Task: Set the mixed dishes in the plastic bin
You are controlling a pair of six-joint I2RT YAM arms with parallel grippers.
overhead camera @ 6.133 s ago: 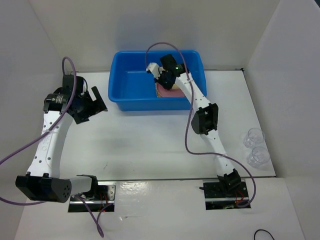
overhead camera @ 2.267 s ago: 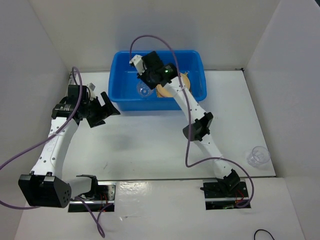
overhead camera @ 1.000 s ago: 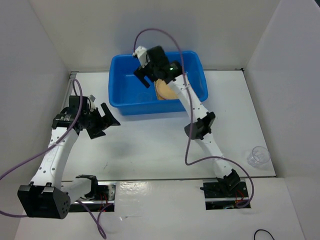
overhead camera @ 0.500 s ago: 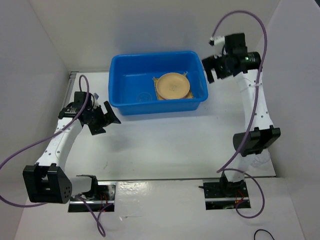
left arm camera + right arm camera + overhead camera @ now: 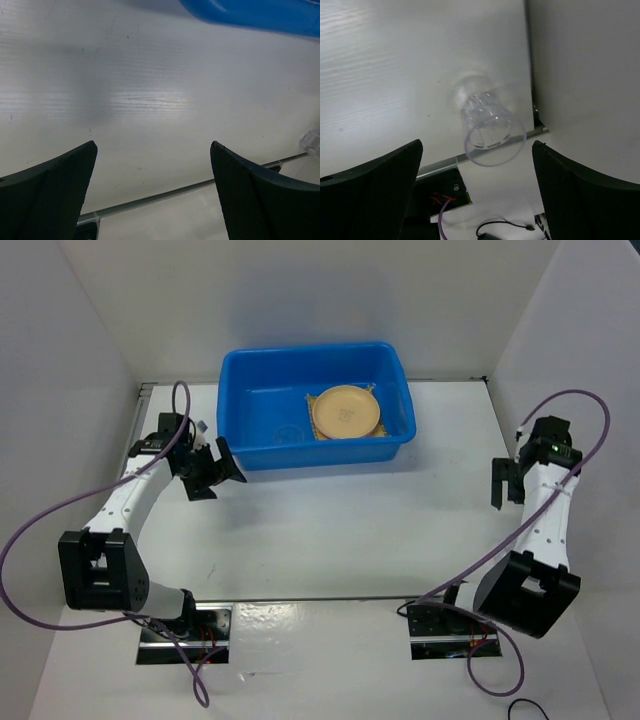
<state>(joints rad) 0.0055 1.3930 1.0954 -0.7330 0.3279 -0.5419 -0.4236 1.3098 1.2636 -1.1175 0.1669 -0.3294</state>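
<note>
Right now my right gripper [image 5: 477, 144] hangs over the white table [image 5: 380, 75]. Its two black fingers are spread wide and there is nothing in them. A small clear plastic cup [image 5: 492, 132] stands upright on the table just in front of the gap between those fingers. It is close to the white side wall [image 5: 580, 75] on the fingers' right. I cannot see this cup from the top camera. My left gripper [image 5: 152, 145] is wide open too and holds nothing as it hangs low over the table. The large bright blue plastic bin [image 5: 260, 455] is just ahead of it and well apart from the right gripper. Inside the bin lies the tan-orange round plate [image 5: 345, 412]. It rests on the square yellow woven mat [image 5: 313, 399], whose corners peek out from under it. Another clear plastic cup [image 5: 290, 433] sits in the bin beside the plate, on the side nearer my left gripper.
</note>
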